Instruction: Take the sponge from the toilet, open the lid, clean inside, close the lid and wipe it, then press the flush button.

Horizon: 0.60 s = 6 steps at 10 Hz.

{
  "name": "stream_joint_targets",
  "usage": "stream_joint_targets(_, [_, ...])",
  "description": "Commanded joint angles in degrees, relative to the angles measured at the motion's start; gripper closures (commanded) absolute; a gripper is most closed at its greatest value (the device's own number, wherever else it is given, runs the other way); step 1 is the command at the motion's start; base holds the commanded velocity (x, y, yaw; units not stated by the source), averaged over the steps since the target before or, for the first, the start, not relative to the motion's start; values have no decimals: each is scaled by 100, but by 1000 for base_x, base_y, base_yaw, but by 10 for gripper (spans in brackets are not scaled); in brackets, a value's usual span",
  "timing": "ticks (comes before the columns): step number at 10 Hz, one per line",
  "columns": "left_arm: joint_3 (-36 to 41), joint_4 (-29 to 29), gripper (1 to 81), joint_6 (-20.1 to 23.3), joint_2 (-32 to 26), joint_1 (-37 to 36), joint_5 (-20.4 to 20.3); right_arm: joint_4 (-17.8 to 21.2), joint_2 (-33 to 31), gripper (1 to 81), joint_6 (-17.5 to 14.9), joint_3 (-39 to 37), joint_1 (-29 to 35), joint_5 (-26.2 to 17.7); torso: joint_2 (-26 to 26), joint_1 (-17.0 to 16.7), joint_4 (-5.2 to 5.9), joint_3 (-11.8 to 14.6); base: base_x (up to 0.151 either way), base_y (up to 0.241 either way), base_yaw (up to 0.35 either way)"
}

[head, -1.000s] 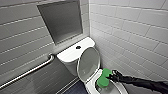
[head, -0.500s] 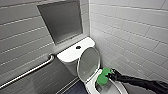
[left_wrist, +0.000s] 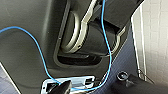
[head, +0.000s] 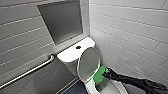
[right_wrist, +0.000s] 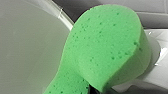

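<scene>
Dark grey moulded robot panel point(left_wrist: 27, 50) close up, curved silver metal bracket point(left_wrist: 80, 31) against a black cylindrical housing point(left_wrist: 96, 37) in its recess, thin blue cable point(left_wrist: 109, 60) looping to a small white connector plate point(left_wrist: 75, 80), small black round fitting point(left_wrist: 122, 75) nearby, pale tiled wall point(left_wrist: 155, 37) beyond.

**Inspector A:** Classification of the premises?

**Inspector B:** A toilet room. Noted: a white ceramic toilet point(head: 70, 55) with a boxy tank, a flush button point(head: 78, 47) in the tank top, and the lid point(head: 88, 62) standing raised.

**Inspector A:** Supporting fixtures?

**Inspector B:** A metal grab bar point(head: 27, 72) fixed to the side wall. Pale tiled walls point(head: 130, 27) meet in a corner, with a framed grey panel above the tank.
</scene>
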Motion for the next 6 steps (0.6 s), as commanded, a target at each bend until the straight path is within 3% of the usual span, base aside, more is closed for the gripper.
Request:
stream_joint_targets(1, [52, 66, 10, 93, -60, 192, 490, -8, -208, 811, 42, 4, 582, -158, 0, 0, 0, 0, 0, 0, 0])
stream_joint_targets(4, [43, 145, 10, 93, 1, 192, 490, 71, -648, 811, 51, 126, 380, -97, 0, 0, 0, 0, 0, 0, 0])
stream_joint_targets(6, [-36, 145, 10, 102, 63, 183, 490, 62, -1008, 811, 51, 653, 283, -88, 0, 0, 0, 0, 0, 0, 0])
